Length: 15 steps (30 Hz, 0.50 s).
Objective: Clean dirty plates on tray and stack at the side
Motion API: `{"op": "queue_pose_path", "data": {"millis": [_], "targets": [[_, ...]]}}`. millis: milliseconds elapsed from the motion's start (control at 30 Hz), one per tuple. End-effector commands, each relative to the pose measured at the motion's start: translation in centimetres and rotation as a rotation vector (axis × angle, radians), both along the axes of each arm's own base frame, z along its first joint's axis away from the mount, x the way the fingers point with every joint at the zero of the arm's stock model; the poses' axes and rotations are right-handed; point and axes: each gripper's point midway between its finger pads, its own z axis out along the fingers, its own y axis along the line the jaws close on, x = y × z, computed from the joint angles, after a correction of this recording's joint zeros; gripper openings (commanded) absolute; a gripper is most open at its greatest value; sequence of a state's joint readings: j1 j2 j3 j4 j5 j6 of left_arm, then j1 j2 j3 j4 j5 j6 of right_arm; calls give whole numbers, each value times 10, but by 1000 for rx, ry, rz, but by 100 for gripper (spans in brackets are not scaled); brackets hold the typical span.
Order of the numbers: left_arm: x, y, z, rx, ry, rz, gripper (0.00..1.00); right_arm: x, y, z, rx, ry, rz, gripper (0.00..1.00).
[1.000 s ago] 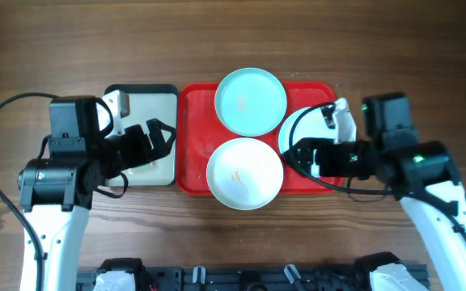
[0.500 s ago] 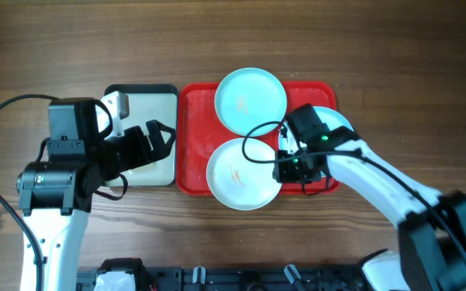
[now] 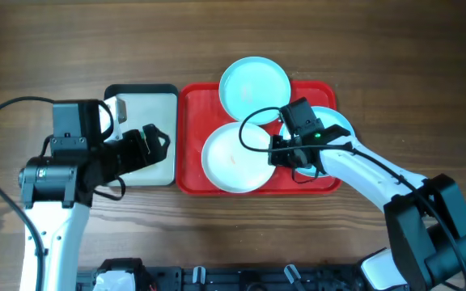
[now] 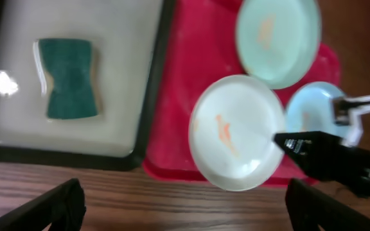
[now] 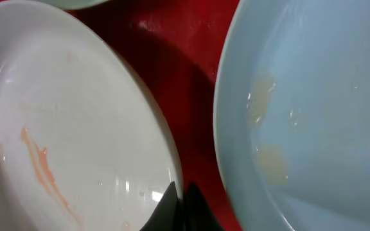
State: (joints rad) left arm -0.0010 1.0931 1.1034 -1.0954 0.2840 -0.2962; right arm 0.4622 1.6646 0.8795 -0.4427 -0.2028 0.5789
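White plate (image 3: pixel 233 158) is judged as being taken up: the right end effector (image 5: pixel 180 197), tips pressed together, is set at its rim on the red tray (image 3: pixel 191 121); a pinch cannot be confirmed. A secure rim hold is needed next. Since the earlier frame, it has been shifted leftward. The left end effector (image 3: pixel 162 145) is held spread.

— Any lettering, brand, number or sign you can read, anywhere from upper left to lower right?
— None. The overhead view and both wrist views show no legible text or label on anything.
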Motion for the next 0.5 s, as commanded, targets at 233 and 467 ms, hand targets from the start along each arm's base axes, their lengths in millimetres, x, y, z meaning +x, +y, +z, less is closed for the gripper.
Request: {"op": "queue_pose_path", "data": {"millis": [233, 467], "targets": [[21, 29, -77, 135, 305, 155, 88, -9, 39, 16, 105, 63, -199, 16], [37, 65, -143, 329, 460, 280, 68, -8, 26, 34, 40, -12, -17, 22]]}}
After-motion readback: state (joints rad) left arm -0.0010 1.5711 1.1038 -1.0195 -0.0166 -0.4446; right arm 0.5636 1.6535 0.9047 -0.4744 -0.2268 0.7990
